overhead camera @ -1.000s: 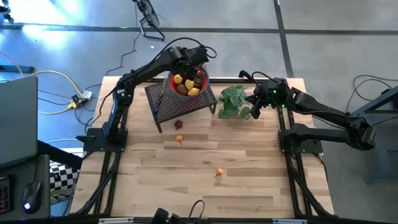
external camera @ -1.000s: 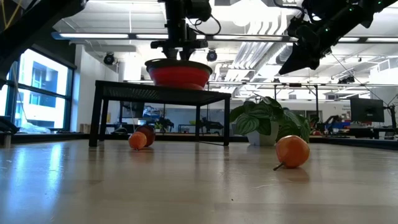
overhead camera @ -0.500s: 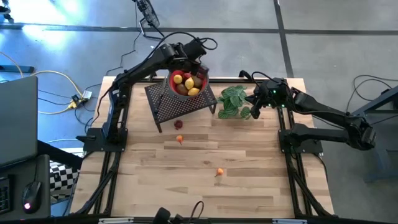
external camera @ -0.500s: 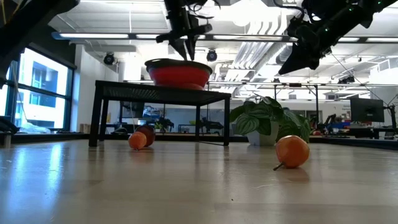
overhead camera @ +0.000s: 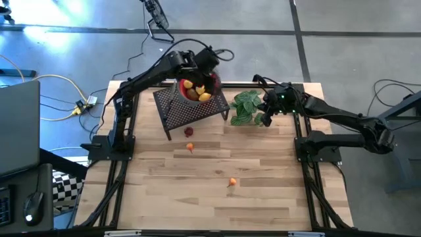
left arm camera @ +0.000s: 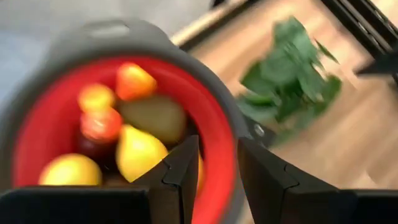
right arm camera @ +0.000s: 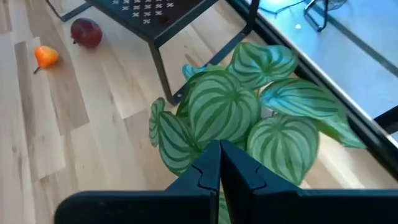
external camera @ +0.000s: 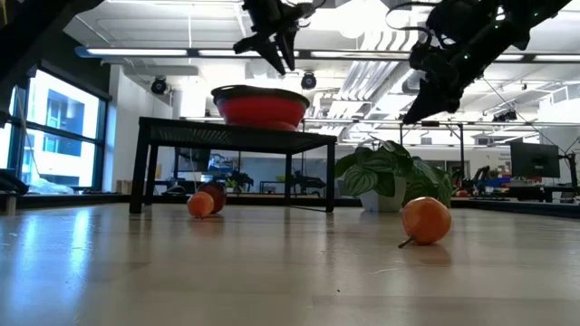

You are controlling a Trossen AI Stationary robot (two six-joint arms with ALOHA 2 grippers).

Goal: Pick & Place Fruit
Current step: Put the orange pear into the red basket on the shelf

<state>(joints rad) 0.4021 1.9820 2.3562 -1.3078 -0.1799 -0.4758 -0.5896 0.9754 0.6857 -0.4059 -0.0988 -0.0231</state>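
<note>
A red bowl (overhead camera: 179, 87) with a grey rim stands on a black mesh stand (overhead camera: 191, 110) at the far middle of the table. It holds several pieces of fruit (left arm camera: 138, 149): yellow, orange, dark red and a brownish-green one. My left gripper (left arm camera: 217, 171) hovers above the bowl (external camera: 260, 107), tilted and open a little, with nothing between its fingers. On the table lie a dark red fruit (overhead camera: 189, 131), a small orange one (overhead camera: 190, 147) and a second orange one (overhead camera: 231, 182). My right gripper (right arm camera: 219, 152) is shut above the green plant (right arm camera: 249, 118).
The leafy plant (overhead camera: 248, 107) stands right of the stand, under my right arm. The stand's legs (external camera: 140, 172) rise from the table, and the dark red fruit (external camera: 216, 195) lies by them. The wooden table is bare toward the near edge, past the orange fruit (external camera: 426, 221).
My left gripper has risen out of the bowl and now stands well above its rim, tipped more toward level. The bowl and the fruit on the table have stayed where they were.
</note>
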